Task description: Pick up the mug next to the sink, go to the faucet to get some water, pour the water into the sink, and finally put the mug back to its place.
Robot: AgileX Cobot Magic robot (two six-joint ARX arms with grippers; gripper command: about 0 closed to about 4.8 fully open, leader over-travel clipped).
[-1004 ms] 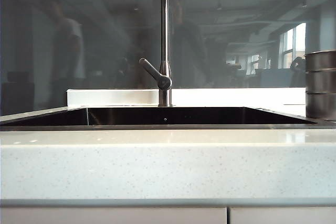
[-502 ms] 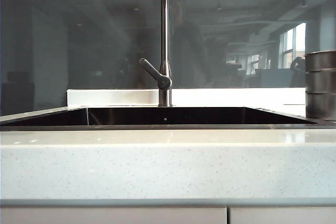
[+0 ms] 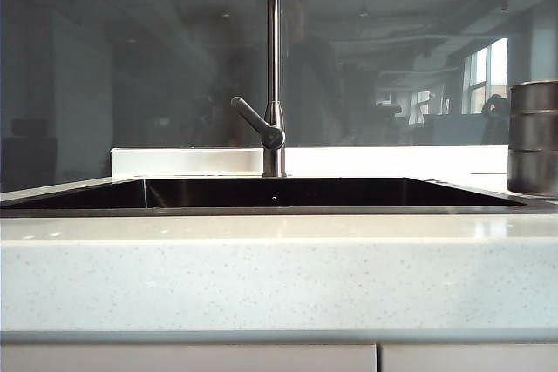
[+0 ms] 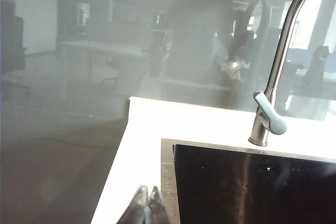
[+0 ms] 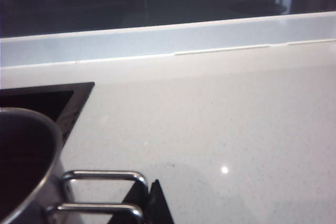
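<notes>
White counter (image 5: 220, 124), one mug (image 5: 26, 166), right gripper (image 5: 149, 203) seemingly clamped.

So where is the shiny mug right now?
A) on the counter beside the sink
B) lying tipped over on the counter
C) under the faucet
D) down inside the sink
A: the mug stands upright on the counter at the right end of the sink, away from the faucet; the right gripper is at its handle, while the left gripper is over by the sink's other end.
</notes>
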